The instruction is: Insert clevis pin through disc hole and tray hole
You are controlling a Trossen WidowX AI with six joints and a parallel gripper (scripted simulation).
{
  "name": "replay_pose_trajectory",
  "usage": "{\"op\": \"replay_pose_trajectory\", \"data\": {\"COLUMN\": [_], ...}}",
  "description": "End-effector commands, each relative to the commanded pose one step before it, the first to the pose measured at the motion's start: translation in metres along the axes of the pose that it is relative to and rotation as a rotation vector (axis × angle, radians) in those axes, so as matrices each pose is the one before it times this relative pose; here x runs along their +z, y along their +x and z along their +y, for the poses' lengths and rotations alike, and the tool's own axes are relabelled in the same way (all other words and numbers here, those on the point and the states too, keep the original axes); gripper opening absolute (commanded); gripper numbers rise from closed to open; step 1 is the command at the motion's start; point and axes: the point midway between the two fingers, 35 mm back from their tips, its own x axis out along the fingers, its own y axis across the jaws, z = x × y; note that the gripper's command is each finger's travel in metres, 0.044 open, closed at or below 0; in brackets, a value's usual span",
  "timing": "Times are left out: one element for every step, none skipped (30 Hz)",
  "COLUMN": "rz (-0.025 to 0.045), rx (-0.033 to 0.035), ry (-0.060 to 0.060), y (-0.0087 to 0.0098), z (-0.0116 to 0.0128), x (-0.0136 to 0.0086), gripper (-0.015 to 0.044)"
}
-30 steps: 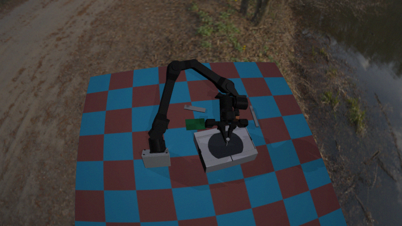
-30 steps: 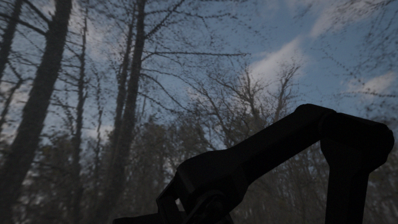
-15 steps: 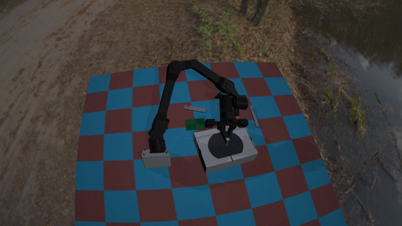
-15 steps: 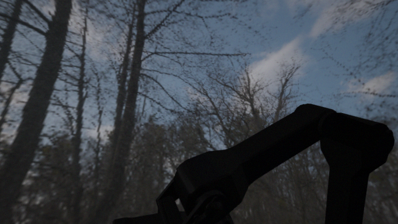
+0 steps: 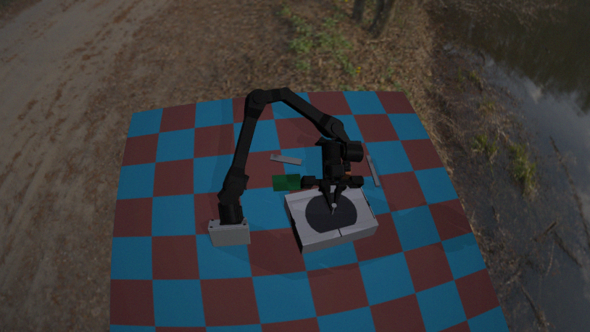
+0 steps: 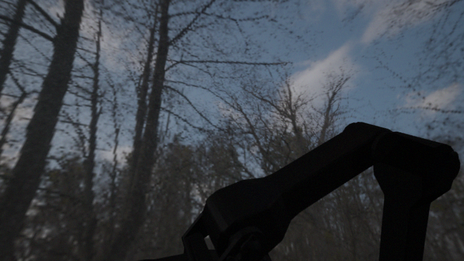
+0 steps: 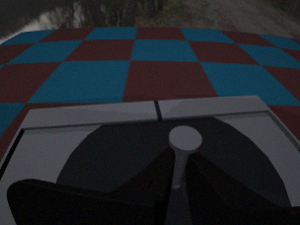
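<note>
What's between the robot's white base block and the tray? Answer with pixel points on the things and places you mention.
In the top view, only red and blue checkered tabletop [image 5: 268, 231] lies between the white base block [image 5: 212, 239] and the tray [image 5: 300, 229].

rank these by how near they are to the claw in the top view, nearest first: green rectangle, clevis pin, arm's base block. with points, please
From the claw [image 5: 333, 203] [image 7: 180, 155]:
1. Clevis pin [image 5: 333, 206] [image 7: 185, 138]: between its fingertips
2. Green rectangle [image 5: 285, 182]: beyond the tray's upper-left corner
3. Arm's base block [image 5: 229, 235]: left of the tray
</note>
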Motion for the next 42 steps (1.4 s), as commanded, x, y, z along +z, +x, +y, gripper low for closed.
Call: {"op": "replay_pose_trajectory", "data": {"rz": [0.00001,0.00000,0.00000,0.00000,0.00000,0.00000,0.00000,0.00000,0.00000,0.00000,0.00000,0.00000,0.00000,0.00000,0.00000,0.00000,0.00000,0.00000,0.00000,0.00000,0.00058,0.00051,0.00040,0.00042,0.00016,0.00000,0.00000,0.00000,0.00000,0.00000,0.00000,0.00305,0.00015,0.00021,0.00024,0.00026,0.00028,0.00029,0.00027,0.00022,0.00014,0.00007], "rx": [0.00014,0.00000,0.00000,0.00000,0.00000,0.00000,0.00000,0.00000,0.00000,0.00000,0.00000,0.00000,0.00000,0.00000,0.00000,0.00000,0.00000,0.00000,0.00000,0.00000,-0.00020,-0.00020,-0.00016,-0.00020,-0.00009,0.00000,0.00000,0.00000,0.00000,0.00000,0.00000,-0.00060,0.00011,0.00016,0.00017,0.00019,0.00020,0.00020,0.00022,0.00012,0.00007,0.00003], "ry": [-0.0002,0.0000,0.0000,0.0000,0.0000,0.0000,0.0000,0.0000,0.0000,0.0000,0.0000,0.0000,0.0000,0.0000,0.0000,0.0000,0.0000,0.0000,0.0000,0.0000,0.0011,0.0012,0.0011,0.0012,0.0005,0.0000,0.0000,0.0000,0.0000,0.0000,0.0000,0.0081,0.0000,0.0000,0.0000,0.0000,0.0000,0.0000,0.0000,0.0001,0.0000,0.0000], "y": [-0.00007,0.00000,0.00000,0.00000,0.00000,0.00000,0.00000,0.00000,0.00000,0.00000,0.00000,0.00000,0.00000,0.00000,0.00000,0.00000,0.00000,0.00000,0.00000,0.00000,-0.00064,-0.00152,-0.00203,-0.00234,-0.00100,0.00000,0.00000,0.00000,0.00000,0.00000,0.00000,-0.00102,-0.00421,-0.00630,-0.00750,-0.00891,-0.01055,-0.01226,-0.01339,-0.01370,-0.01103,-0.00665], "z": [0.00002,0.00000,0.00000,0.00000,0.00000,0.00000,0.00000,0.00000,0.00000,0.00000,0.00000,0.00000,0.00000,0.00000,0.00000,0.00000,0.00000,0.00000,0.00000,0.00000,0.00000,0.00005,0.00007,-0.00001,-0.00004,0.00000,0.00000,0.00000,0.00000,0.00000,0.00000,0.00060,0.00052,0.00065,0.00057,0.00039,0.00008,-0.00043,-0.00111,-0.00184,-0.00199,-0.00143], "x": [0.00002,0.00000,0.00000,0.00000,0.00000,0.00000,0.00000,0.00000,0.00000,0.00000,0.00000,0.00000,0.00000,0.00000,0.00000,0.00000,0.00000,0.00000,0.00000,0.00000,0.00143,0.00333,0.00441,0.00513,0.00219,0.00000,0.00000,0.00000,0.00000,0.00000,0.00000,-0.00121,-0.00010,-0.00013,-0.00012,-0.00010,-0.00005,0.00004,0.00018,0.00035,0.00041,0.00031], "gripper": [0.0000,0.0000,0.0000,0.0000,0.0000,0.0000,0.0000,0.0000,0.0000,0.0000,0.0026,0.0052,0.0079,0.0105,0.0131,0.0157,0.0160,0.0160,0.0160,0.0160,0.0160,0.0160,0.0160,0.0160,0.0160,0.0160,0.0160,0.0160,0.0160,0.0160,0.0160,0.0186,0.0213,0.0239,0.0265,0.0291,0.0317,0.0344,0.0370,0.0396,0.0423,0.0440]}}
